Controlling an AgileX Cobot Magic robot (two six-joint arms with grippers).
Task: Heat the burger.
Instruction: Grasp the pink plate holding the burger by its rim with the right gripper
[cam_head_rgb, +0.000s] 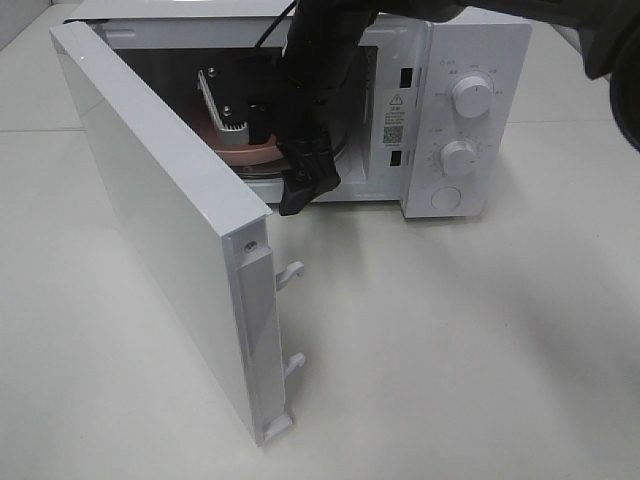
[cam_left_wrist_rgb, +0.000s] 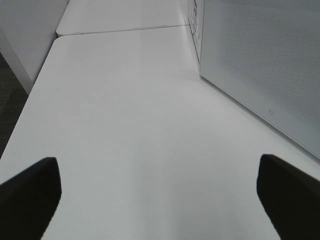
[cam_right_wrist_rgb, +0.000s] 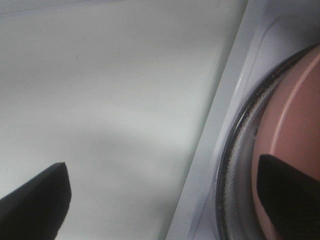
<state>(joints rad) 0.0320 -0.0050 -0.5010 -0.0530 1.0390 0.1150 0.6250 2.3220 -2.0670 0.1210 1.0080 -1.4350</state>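
The burger shows in no view. The white microwave (cam_head_rgb: 480, 50) stands with its door (cam_head_rgb: 150, 210) swung wide toward the front left. Inside, a pink plate (cam_head_rgb: 252, 152) rests on the glass turntable (cam_right_wrist_rgb: 239, 150). My right arm reaches down into the opening. My right gripper (cam_head_rgb: 275, 165) is open and empty. In the right wrist view, my right gripper (cam_right_wrist_rgb: 165, 200) has one fingertip over the table and the other over the pink plate (cam_right_wrist_rgb: 295, 125). My left gripper (cam_left_wrist_rgb: 160, 195) is open and empty, high over the white table, and the high view does not show it.
Two knobs (cam_head_rgb: 470, 97) (cam_head_rgb: 458, 158) and a round button (cam_head_rgb: 447, 198) sit on the microwave's right panel. Door latch hooks (cam_head_rgb: 290, 272) stick out of the door's free edge. A white dotted panel (cam_left_wrist_rgb: 260, 65) stands close beside my left gripper. The table edge (cam_left_wrist_rgb: 30, 95) is nearby.
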